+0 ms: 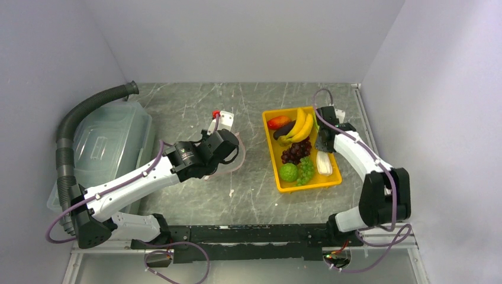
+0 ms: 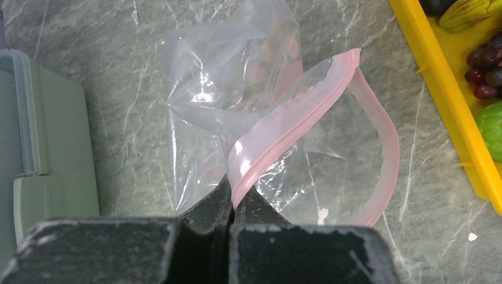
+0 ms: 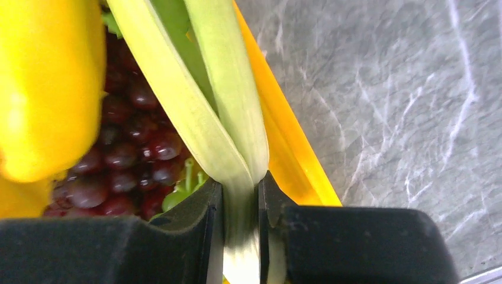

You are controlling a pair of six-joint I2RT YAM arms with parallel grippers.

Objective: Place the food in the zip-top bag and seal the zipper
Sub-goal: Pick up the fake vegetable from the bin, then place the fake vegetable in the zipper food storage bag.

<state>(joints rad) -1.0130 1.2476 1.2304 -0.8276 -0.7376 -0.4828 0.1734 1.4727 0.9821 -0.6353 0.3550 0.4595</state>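
Two grips show: the left pincer (image 2: 232, 204) pinches the zipper (image 2: 284, 127), likely the firmest hold on the flimsy zip-top bag (image 2: 207, 89) held up above the surface (image 2: 118, 148); the right pincer (image 3: 241, 201) clamps the leek (image 3: 225, 118), probably light and stiff, in the tray (image 3: 284, 148).

Left arm (image 1: 133, 180): white shells along the links, with black motor housings at each joint.
Right arm (image 1: 361, 157): the same white-and-black build, with a chunky black block at the elbow.
Cables (image 1: 393, 201): thin lilac leads run along both arms and hang in loose loops near the bases.
Base rail (image 1: 248, 234): a black bar joining the two bases.
Jaws: matte black, flat-faced, with edges scuffed by pale flecks.
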